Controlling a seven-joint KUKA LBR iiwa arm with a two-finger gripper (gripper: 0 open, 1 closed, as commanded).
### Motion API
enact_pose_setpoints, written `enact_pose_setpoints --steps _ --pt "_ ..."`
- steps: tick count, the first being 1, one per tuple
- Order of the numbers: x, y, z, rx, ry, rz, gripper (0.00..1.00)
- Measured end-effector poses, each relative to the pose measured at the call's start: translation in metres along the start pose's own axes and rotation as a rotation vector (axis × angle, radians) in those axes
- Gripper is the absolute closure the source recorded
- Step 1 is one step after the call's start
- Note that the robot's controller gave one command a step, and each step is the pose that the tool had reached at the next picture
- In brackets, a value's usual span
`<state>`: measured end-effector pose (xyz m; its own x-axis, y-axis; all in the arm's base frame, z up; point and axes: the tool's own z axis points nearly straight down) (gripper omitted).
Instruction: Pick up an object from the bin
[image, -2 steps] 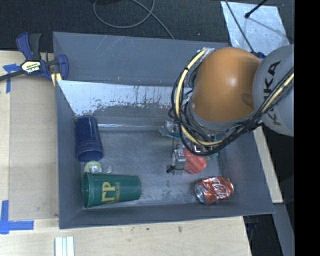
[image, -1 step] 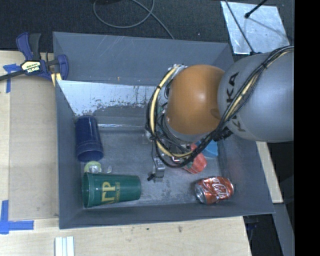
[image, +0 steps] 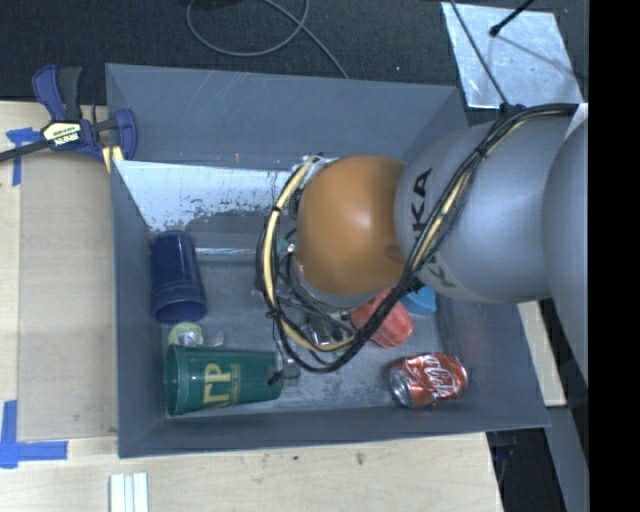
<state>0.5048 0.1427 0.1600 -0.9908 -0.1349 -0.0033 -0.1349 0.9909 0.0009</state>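
My gripper (image: 303, 322) hangs low in the middle of the bin, its dark body largely covered by the arm's orange dome and cables. Just to its lower left a dark green cup (image: 215, 378) with gold lettering lies on its side along the front wall, its base toward the gripper. To the gripper's right, a red plastic cup (image: 387, 320) lies partly under the arm.
A dark blue cup (image: 176, 275) lies on its side at the left wall, with a small round pale object (image: 186, 335) just below it. A crushed red soda can (image: 428, 380) sits front right. A blue item (image: 423, 300) peeks out beneath the arm.
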Motion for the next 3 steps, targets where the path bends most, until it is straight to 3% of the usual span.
enact_pose_setpoints --steps 1,2,3 --pt "0.000 0.025 0.024 0.001 -0.005 -0.165 0.00" --pt "0.011 0.056 0.086 0.002 -0.011 -0.170 0.00" --pt "0.011 0.055 0.087 -0.003 -0.015 -0.234 1.00"
